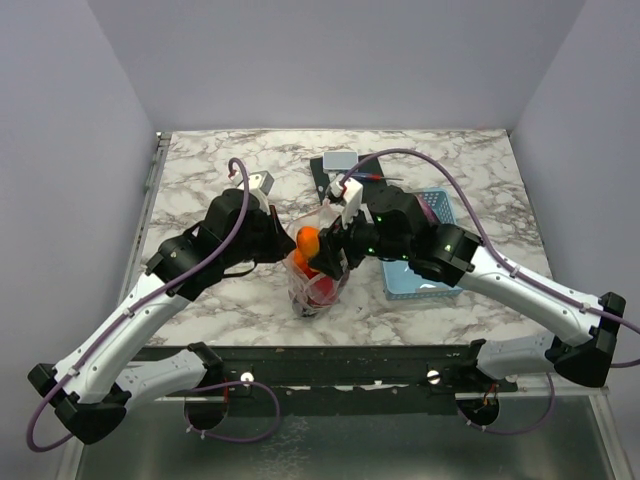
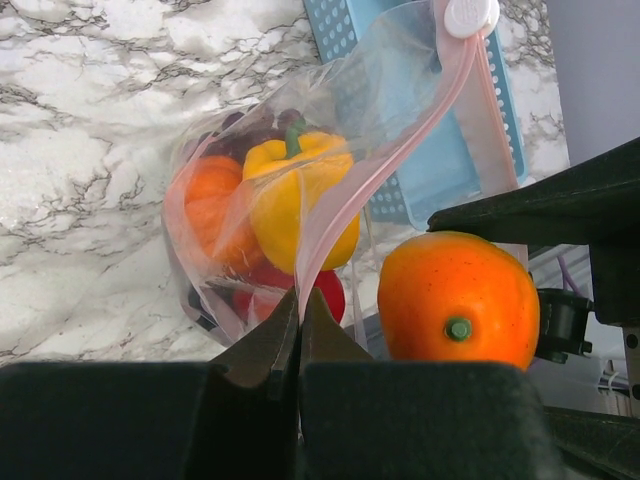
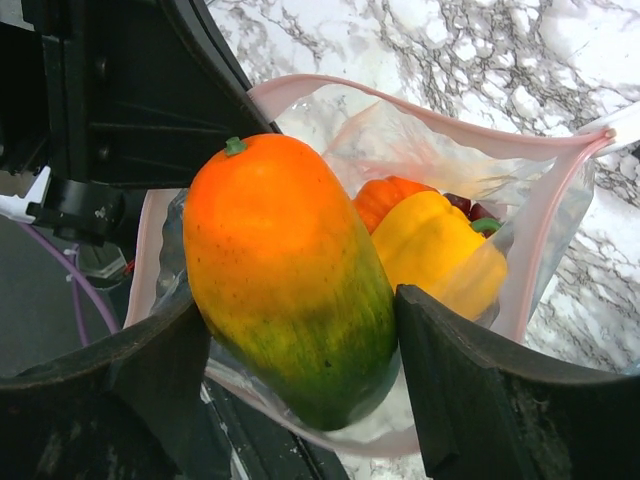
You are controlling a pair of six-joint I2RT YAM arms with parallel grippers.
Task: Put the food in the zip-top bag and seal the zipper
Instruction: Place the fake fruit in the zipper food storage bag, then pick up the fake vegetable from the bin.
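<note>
The clear zip-top bag [image 1: 318, 285] stands open at the table's near middle. Inside show a yellow pepper [image 2: 300, 195], an orange piece [image 2: 205, 205] and a red piece [image 2: 325, 292]. My left gripper [image 2: 299, 310] is shut on the bag's pink zipper strip [image 2: 400, 130], holding the mouth up. Its white slider [image 2: 470, 14] sits at the strip's far end. My right gripper [image 3: 300, 340] is opening around an orange-and-green mango [image 3: 285, 270] at the bag's open mouth [image 3: 420, 120]. The mango also shows in the top view [image 1: 307, 243]. No cabbage is in view.
The light-blue basket [image 1: 425, 250] lies right of the bag, partly under my right arm. A dark tray with a grey block [image 1: 340, 160] sits at the back middle. The table's front edge runs just below the bag.
</note>
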